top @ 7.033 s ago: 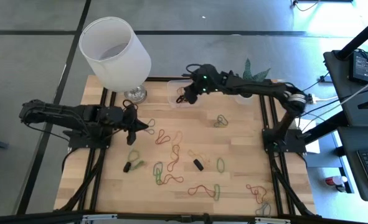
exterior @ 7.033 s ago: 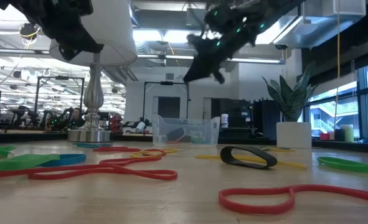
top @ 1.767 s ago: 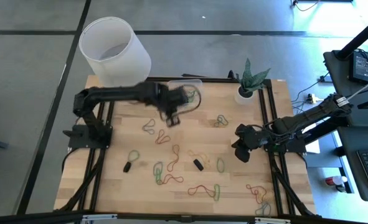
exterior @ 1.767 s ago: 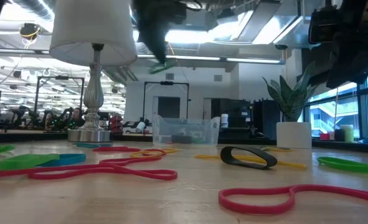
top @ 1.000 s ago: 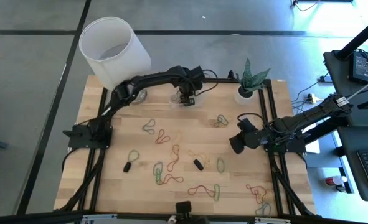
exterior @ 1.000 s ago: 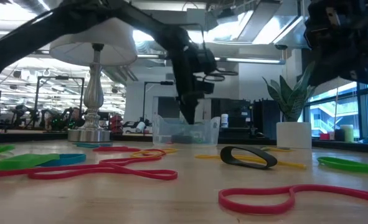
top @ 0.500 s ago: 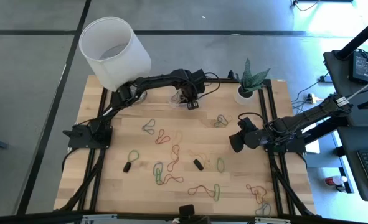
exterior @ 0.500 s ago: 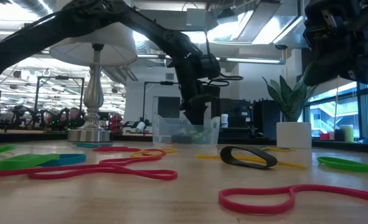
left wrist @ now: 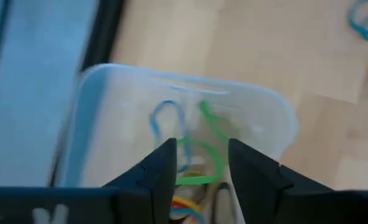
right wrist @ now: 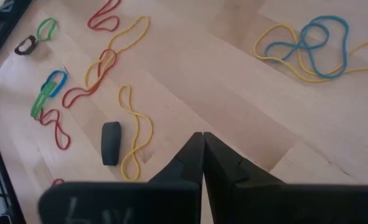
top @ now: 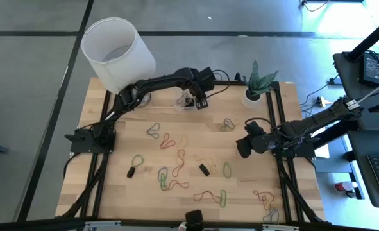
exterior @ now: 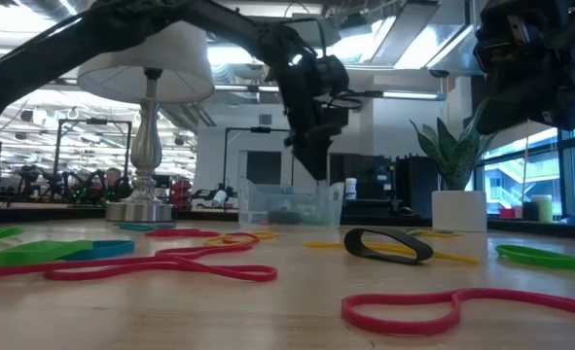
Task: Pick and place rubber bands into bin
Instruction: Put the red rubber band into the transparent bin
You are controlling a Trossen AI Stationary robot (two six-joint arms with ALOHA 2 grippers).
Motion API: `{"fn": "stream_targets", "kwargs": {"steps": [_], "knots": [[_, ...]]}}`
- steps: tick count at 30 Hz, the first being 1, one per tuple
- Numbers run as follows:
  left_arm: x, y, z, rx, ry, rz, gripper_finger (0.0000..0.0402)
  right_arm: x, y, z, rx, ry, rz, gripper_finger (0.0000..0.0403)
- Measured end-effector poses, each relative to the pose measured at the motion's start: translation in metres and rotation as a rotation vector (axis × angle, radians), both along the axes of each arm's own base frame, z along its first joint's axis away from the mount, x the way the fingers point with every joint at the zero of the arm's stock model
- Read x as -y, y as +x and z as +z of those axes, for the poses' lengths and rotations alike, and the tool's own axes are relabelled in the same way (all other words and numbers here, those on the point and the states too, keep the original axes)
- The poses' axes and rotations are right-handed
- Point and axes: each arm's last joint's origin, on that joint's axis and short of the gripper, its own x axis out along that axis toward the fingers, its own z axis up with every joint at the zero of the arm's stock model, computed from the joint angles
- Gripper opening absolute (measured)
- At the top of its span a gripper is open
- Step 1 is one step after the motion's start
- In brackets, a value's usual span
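since half a second ago the left tool [top: 199,102] has lifted a little above the bin [top: 188,101], at the upper middle of the high view; in the low view it now hangs just over the bin's [exterior: 290,205] rim instead of dipping into it. its fingers [left wrist: 160,167] stand a little apart with nothing between them, and the left wrist view looks down past them into the clear bin [left wrist: 109,87], where green, blue, red and yellow bands lie loose on its floor. the right tool [top: 244,147] waits at the right of the high view, above the table [top: 240,192], with its fingers pressed together and empty, as the right wrist view shows. many rubber bands [top: 176,160] are spread over the middle and lower part of the table, with a black one [top: 204,169] near the centre and a tangle of yellow and blue ones [right wrist: 308,40] at the upper right of the right wrist view. a white lampshade [top: 117,54] stands at the upper left and a potted plant [top: 256,86] at the upper right of the high view.
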Motion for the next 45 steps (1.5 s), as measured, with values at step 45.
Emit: {"fn": "stream_targets", "kwargs": {"steps": [45], "knots": [[0.232,0.025,0.036,-0.086,-0.141,-0.356,0.0001,-0.005,0.003,0.002,0.005,0.067,0.105,0.0012]]}}
